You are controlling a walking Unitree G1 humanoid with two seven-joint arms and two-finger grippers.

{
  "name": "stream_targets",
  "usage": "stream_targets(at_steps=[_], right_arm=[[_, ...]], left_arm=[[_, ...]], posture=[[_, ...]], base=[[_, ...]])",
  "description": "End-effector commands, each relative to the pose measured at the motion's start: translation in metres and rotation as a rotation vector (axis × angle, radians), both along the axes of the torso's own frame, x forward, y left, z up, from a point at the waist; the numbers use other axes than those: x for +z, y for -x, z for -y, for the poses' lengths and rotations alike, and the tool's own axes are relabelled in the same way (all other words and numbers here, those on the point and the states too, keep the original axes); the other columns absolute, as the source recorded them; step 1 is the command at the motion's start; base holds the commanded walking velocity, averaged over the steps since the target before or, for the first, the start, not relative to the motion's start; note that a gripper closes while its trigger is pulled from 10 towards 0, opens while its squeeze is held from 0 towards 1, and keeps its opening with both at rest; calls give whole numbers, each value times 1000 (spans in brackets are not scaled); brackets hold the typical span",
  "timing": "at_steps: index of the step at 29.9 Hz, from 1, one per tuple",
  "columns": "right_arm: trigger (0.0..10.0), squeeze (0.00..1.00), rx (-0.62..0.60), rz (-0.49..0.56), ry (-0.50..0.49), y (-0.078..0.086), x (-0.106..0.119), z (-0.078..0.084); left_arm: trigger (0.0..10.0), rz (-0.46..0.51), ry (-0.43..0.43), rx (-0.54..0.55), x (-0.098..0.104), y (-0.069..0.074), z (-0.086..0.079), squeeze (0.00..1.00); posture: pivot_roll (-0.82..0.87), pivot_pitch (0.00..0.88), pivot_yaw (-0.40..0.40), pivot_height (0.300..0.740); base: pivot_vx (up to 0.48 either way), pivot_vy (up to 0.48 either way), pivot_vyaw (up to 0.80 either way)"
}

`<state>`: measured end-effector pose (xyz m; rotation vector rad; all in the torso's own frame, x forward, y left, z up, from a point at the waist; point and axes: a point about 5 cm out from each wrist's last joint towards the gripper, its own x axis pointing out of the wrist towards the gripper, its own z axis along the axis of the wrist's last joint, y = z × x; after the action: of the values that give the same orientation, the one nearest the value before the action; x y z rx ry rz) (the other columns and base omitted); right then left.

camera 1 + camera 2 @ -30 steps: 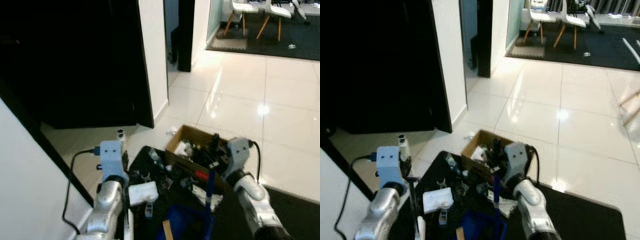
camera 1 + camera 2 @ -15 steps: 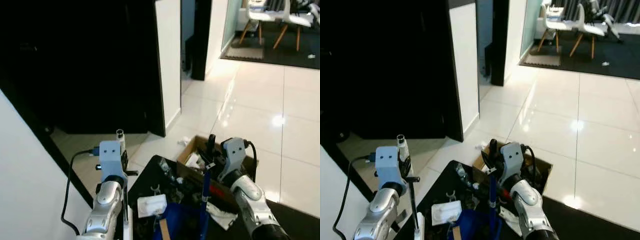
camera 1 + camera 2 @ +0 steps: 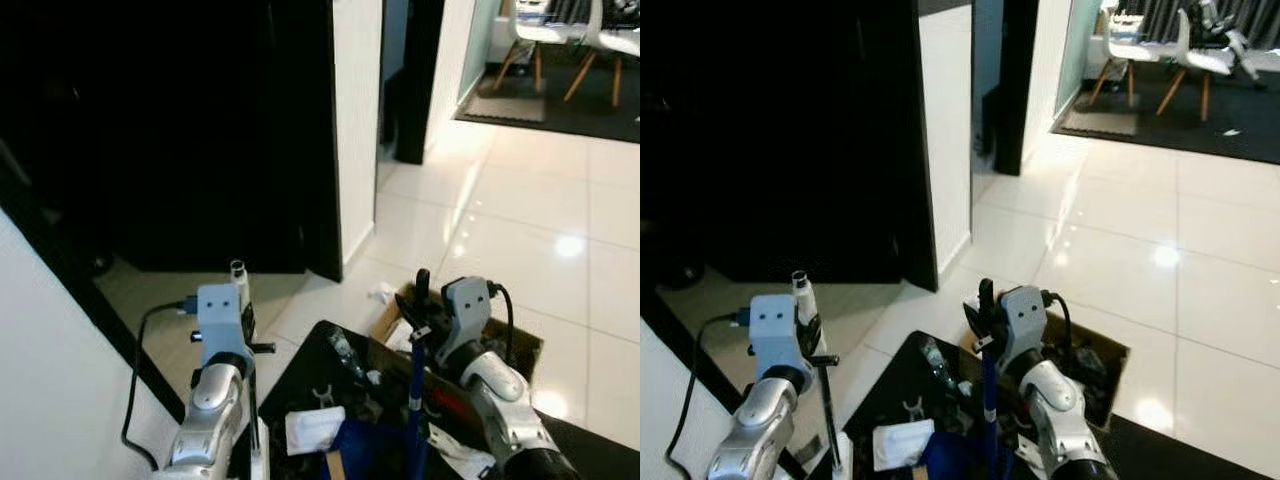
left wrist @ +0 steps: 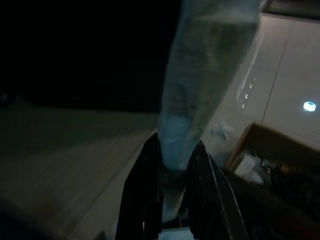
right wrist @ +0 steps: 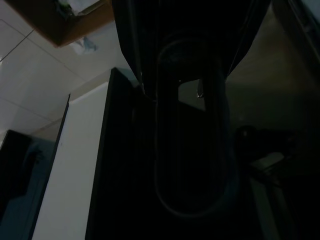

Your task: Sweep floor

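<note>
My left gripper [image 3: 240, 292] is raised at the lower left and shut on a pale broom handle [image 4: 200, 85], whose white tip [image 3: 238, 268] sticks up above it. A thin black rod [image 3: 826, 410] runs down from that gripper. At the lower middle my right gripper [image 3: 420, 305] is shut on the top of a blue dustpan handle [image 3: 413, 400]. The blue dustpan [image 3: 360, 445] hangs low at the picture's bottom edge. The right wrist view is very dark, with a dark loop-shaped grip [image 5: 190, 130] between the fingers.
An open cardboard box [image 3: 522, 340] of clutter sits on the glossy white tiles beside a black mat [image 3: 305, 360] strewn with small items and a white packet [image 3: 315, 428]. Crumpled paper [image 3: 381, 292] lies by the box. A dark doorway [image 3: 170, 130], a white pillar [image 3: 356, 110] and chairs [image 3: 1140, 45] stand beyond.
The whole picture has shifted: the box and mat have slid right and down, so the camera has moved. Both grippers keep their hold and their place in the picture.
</note>
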<state>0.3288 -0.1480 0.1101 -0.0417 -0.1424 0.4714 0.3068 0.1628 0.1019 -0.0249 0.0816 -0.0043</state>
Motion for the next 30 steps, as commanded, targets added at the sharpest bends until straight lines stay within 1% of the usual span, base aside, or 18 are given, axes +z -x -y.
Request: stream_targets(at_steps=[1, 8, 12, 16, 17, 18, 20, 21, 22, 23, 27, 28, 29, 30], right_arm=[[10000, 0, 18, 55, -8, -2, 10, -6], [10000, 0, 18, 56, -5, -2, 10, -6], [10000, 0, 17, 57, -5, -2, 10, -5], [10000, 0, 4, 73, -2, -4, 15, 0], [10000, 0, -12, 95, 0, -5, 21, 4], [10000, 0, -12, 95, 0, -5, 21, 4], [10000, 0, -34, 143, 7, -6, 32, 11], [10000, 0, -60, 183, 15, -8, 42, 17], [10000, 0, -60, 183, 15, -8, 42, 17], [10000, 0, -77, 209, 21, -9, 48, 22], [10000, 0, -170, 354, 21, -13, 85, 46], [10000, 0, -170, 354, 21, -13, 85, 46], [10000, 0, -191, 389, 13, -14, 94, 52], [10000, 0, -191, 389, 13, -14, 94, 52]], left_arm=[[10000, 14, -17, 20, 0, 2, -6, 0], [10000, 9, -10, 16, 0, 1, -5, 0], [10000, 4, -3, 11, 0, 1, -4, 0], [10000, 0, 2, 5, -1, 2, -3, 0], [10000, -2, 3, 3, -1, 2, -2, 0], [10000, -2, 3, 3, -1, 2, -2, 0], [10000, -4, 5, 4, -1, 2, -3, 0], [10000, -5, 6, 5, -2, 3, -3, 0], [10000, -5, 6, 5, -2, 3, -3, 0], [10000, -6, 7, 5, -2, 3, -3, 0], [10000, -10, 10, 4, -3, 3, -3, 0], [10000, -10, 10, 4, -3, 3, -3, 0], [10000, -12, 10, 3, -3, 3, -3, 0], [10000, -12, 10, 3, -3, 3, -3, 0]], posture=[[5, 69, 75, 740], [4, 67, 75, 740], [4, 68, 76, 740], [4, 70, 76, 740], [4, 72, 75, 740], [4, 72, 75, 740], [3, 73, 77, 740], [2, 75, 77, 740], [2, 75, 77, 740], [2, 75, 77, 740], [-2, 76, 81, 740], [-2, 76, 81, 740], [-2, 76, 81, 740], [-2, 76, 81, 740]], base=[[480, 0, 0], [418, 0, 0], [0, 0, 0], [0, 0, 0], [0, 0, 0], [0, 0, 0], [0, 0, 0], [0, 0, 0], [0, 0, 0], [0, 0, 0], [0, 0, 0], [0, 0, 0], [0, 0, 0], [0, 0, 0]])
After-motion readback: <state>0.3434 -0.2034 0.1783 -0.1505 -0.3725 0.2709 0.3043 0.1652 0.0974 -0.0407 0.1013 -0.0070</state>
